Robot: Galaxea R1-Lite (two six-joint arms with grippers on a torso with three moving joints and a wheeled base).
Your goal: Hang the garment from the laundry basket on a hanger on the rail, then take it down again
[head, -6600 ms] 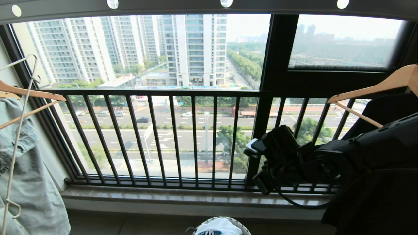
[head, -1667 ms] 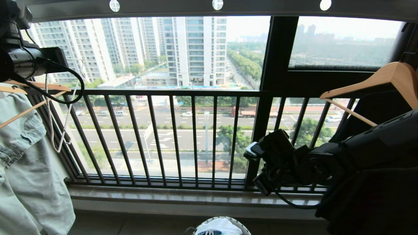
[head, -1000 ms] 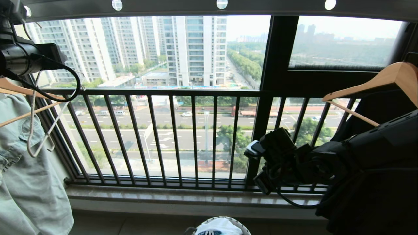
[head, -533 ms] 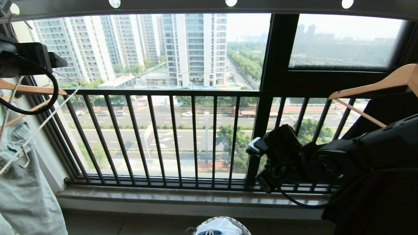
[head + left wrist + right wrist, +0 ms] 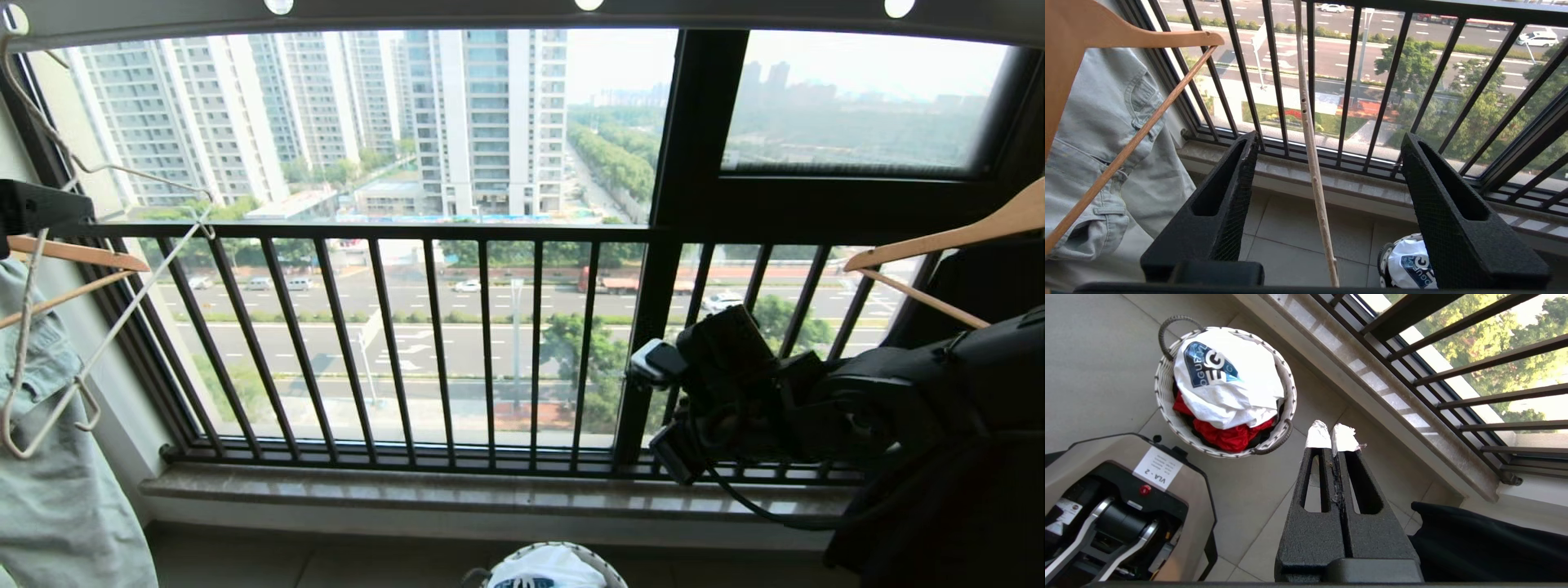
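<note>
The cream wire hanger (image 5: 106, 335) hangs at the far left, its long hook reaching up to the dark holed rail (image 5: 424, 10). My left gripper (image 5: 1329, 138) is open around one wire (image 5: 1310, 143) of the hanger, which touches neither jaw; in the head view only its black body (image 5: 41, 204) shows at the left edge. On the floor below, the white garment (image 5: 1229, 384) with its blue logo lies on top in the laundry basket (image 5: 1163, 396), also visible in the head view (image 5: 596, 559). My right gripper (image 5: 1333, 435) is shut and empty, to the right of the basket.
A wooden hanger (image 5: 73, 253) carries a pale denim garment (image 5: 57, 490) behind the wire hanger. Another wooden hanger (image 5: 947, 237) hangs at the right. The black railing (image 5: 441, 343) and stone sill (image 5: 490, 490) stand ahead. A red garment (image 5: 1229, 437) lies under the white one.
My left gripper has drawn back down and to the left, almost out of the head view. The wire hanger has swung and now hangs lower. The holed rail has shifted slightly.
</note>
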